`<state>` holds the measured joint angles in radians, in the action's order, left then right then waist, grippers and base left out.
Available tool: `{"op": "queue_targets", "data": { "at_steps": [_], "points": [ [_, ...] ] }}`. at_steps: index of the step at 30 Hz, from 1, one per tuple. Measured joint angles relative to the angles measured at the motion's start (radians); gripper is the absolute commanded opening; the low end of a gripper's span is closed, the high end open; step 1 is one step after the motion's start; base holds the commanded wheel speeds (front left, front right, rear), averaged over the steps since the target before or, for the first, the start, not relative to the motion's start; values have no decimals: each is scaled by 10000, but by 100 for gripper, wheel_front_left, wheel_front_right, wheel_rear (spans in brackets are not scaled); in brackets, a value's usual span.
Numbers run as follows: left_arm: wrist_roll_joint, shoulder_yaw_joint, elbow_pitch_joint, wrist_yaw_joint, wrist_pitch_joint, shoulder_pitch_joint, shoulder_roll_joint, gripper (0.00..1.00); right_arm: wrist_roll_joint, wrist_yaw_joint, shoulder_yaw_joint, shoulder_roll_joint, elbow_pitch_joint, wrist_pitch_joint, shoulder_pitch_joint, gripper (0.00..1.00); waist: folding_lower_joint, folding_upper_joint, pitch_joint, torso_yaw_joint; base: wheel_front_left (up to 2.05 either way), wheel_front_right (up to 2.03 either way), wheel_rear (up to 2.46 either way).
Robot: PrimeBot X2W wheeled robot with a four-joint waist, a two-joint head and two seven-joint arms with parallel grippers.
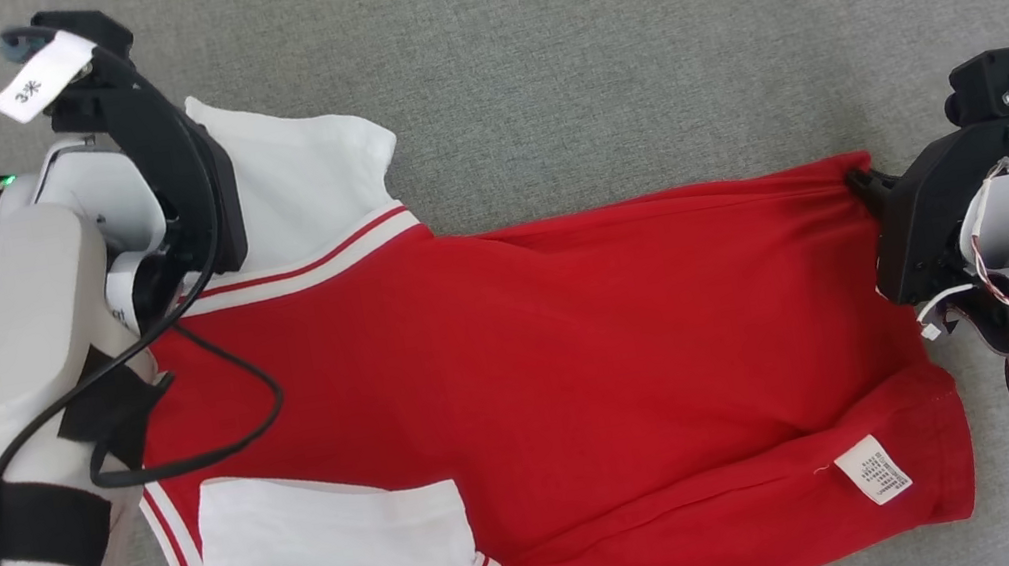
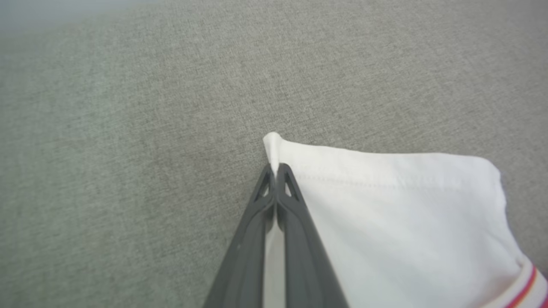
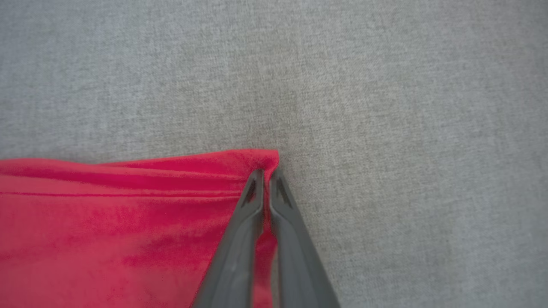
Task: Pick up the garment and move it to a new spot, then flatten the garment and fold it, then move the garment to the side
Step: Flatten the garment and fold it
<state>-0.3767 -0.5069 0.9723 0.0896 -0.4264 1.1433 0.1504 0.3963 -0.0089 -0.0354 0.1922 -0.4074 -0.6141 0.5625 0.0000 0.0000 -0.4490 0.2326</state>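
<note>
Red-and-white garment (image 1: pixel 529 370) lies spread across the grey fabric surface (image 1: pixel 630 50). Left gripper (image 2: pixel 275 171) pinches a white sleeve corner (image 2: pixel 274 145) (tips tight together); right gripper (image 3: pixel 265 174) clamps the red hem corner (image 3: pixel 261 158).

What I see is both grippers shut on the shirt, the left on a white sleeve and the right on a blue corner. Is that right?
Not quite: that corner is red, not blue. The right wrist view shows the right gripper shut on a red corner of the shirt. The left gripper is indeed shut on the white sleeve.
</note>
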Motion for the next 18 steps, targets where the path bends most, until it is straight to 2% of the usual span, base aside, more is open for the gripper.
{"op": "queue_targets", "data": {
  "at_steps": [11,18],
  "points": [
    [-140,88,151,96,765,202,-433,0,77,-86,291,94,0,529,23,0,0,1,33,-354,0,0,0],
    [-374,320,-63,173,1678,147,-573,0,84,-178,527,109,-25,984,8,0,1,1,211,-588,0,0,0]
  ]
}}
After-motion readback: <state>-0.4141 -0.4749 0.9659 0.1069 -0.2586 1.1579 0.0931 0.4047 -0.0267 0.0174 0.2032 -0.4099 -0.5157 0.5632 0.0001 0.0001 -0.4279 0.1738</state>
